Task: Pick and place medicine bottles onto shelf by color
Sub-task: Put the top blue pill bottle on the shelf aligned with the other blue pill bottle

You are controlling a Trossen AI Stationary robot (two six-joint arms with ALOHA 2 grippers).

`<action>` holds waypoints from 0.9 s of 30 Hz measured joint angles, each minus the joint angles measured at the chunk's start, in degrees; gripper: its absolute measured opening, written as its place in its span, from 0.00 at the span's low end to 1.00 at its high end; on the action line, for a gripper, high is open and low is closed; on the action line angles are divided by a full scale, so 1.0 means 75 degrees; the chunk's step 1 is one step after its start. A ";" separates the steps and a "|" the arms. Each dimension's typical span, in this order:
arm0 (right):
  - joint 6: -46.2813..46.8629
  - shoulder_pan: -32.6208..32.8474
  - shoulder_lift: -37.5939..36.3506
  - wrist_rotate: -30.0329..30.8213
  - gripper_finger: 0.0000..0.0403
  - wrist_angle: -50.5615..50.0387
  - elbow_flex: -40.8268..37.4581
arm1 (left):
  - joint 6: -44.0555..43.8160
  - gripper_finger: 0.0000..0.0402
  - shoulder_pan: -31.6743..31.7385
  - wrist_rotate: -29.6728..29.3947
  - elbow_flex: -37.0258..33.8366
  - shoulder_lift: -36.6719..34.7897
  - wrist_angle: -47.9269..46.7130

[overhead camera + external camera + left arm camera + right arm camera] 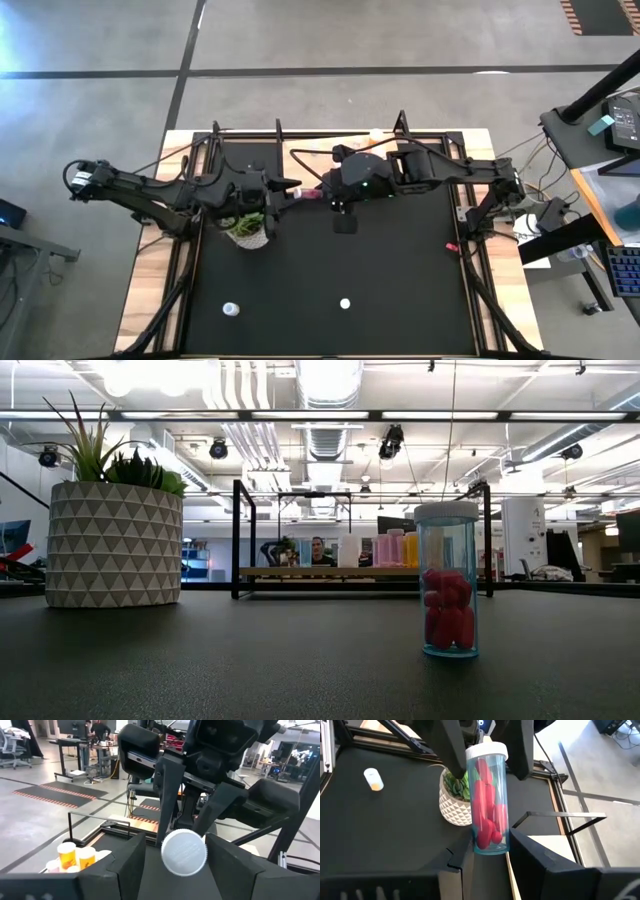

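A bottle of red pills (489, 805) was held off the counter (400, 260), toward its 12 o'clock side, gripped at its base by the closed right tool (331, 192). The left tool (290, 190) was met there from 9 o'clock, its fingers (125, 862) parted on either side of the white cap (183, 852). The potted plant (247, 226) was seen at 7 o'clock from the held bottle. Two other bottles (231, 310) were left near the 6 o'clock edge. More bottles were seen on the shelf (360, 571).
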 joint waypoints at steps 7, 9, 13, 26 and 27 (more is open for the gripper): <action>-0.0078 0.0000 -0.0020 0.0004 0.25 -0.0086 -0.0044 | -0.0160 0.47 0.0060 -0.0006 -0.0005 0.0000 -0.0053; -0.0083 -0.0002 -0.0020 0.0009 0.25 -0.0091 -0.0044 | -0.0163 0.45 0.0061 -0.0006 -0.0009 0.0000 -0.0050; -0.0131 -0.0003 -0.0020 0.0008 0.25 -0.0107 -0.0047 | -0.0387 0.39 0.0076 0.0137 -0.0058 0.0000 -0.0050; -0.0197 -0.0003 -0.0023 0.0066 0.25 -0.0109 -0.0050 | -0.0734 0.26 0.0160 0.0348 -0.0122 0.0000 -0.0103; -0.0197 -0.0003 -0.0023 0.0066 0.25 -0.0109 -0.0050 | -0.0734 0.25 0.0160 0.0353 -0.0122 0.0000 -0.0102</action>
